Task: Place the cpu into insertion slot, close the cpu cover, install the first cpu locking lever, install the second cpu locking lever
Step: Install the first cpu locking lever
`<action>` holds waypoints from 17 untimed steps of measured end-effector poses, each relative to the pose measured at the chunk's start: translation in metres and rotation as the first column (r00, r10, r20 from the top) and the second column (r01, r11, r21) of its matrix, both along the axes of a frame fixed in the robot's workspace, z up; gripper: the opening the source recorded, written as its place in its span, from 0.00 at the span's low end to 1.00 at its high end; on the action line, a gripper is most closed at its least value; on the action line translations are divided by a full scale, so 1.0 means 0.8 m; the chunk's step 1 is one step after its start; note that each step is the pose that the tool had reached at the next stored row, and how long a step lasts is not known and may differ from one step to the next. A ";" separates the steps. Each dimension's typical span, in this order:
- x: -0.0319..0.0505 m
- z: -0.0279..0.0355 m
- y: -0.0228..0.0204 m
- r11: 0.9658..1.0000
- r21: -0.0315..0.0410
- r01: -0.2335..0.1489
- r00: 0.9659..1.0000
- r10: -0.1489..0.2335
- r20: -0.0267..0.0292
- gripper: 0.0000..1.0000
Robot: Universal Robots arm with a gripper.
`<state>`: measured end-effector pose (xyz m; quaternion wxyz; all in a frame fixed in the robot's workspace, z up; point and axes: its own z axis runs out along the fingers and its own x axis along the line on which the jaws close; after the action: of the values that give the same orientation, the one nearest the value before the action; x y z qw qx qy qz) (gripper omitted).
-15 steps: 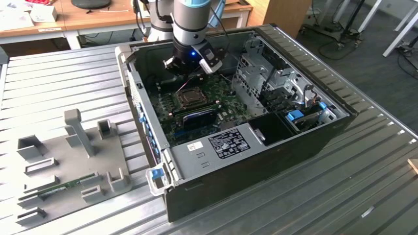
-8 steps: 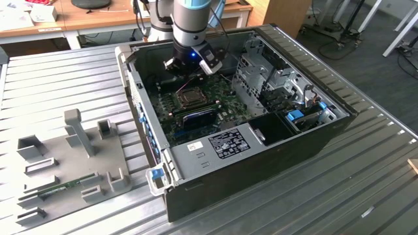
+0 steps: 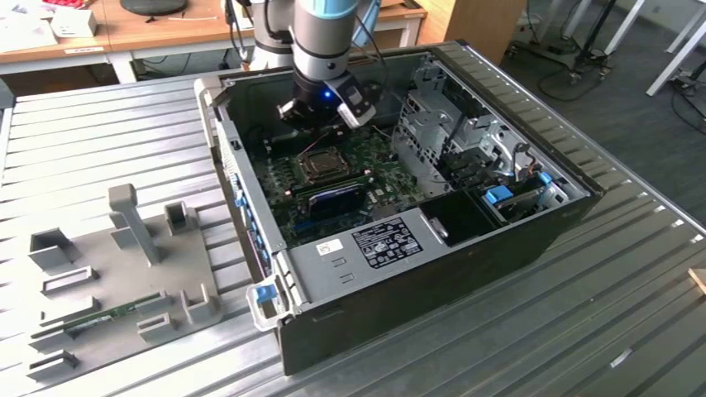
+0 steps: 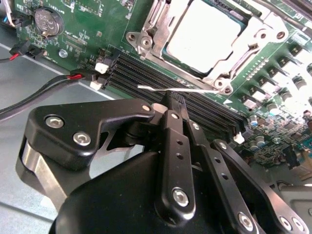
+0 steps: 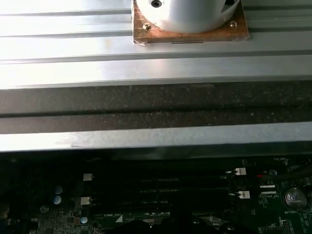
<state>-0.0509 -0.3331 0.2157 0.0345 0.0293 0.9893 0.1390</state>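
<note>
**Exterior view: pincer down inside the computer case**

The open case lies on the ribbed metal desk. The arm reaches in at its far side, just beyond the insertion slot in the middle of the green motherboard. In the second wrist view the pincer's two fingers are drawn together. Their tip is right against a thin silvery locking lever that lies over the memory slots, just beside the socket. I cannot tell whether that wire is pinched or only touched. The cpu sits in the slot with the cpu cover folded down around it.

To my eye the worry is that springy wire. A narrow tip could slide off it, letting it snap back. The tip could also scrape the board or the slots underneath. If the lever misses its catch, the cover would not be held down on the chip.
</note>
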 end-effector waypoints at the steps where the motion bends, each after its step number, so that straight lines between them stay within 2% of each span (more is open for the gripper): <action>1: 0.000 -0.0006 0.0000 1.000 0.000 0.000 1.000 0.000 0.000 0.11; 8: 0.000 -0.0011 0.0000 1.000 0.000 0.000 1.000 0.000 0.000 0.11; 17: 0.001 -0.0116 0.0000 1.000 0.000 0.000 1.000 0.000 0.000 0.11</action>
<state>-0.0503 -0.3331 0.2064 0.0345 0.0293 0.9893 0.1390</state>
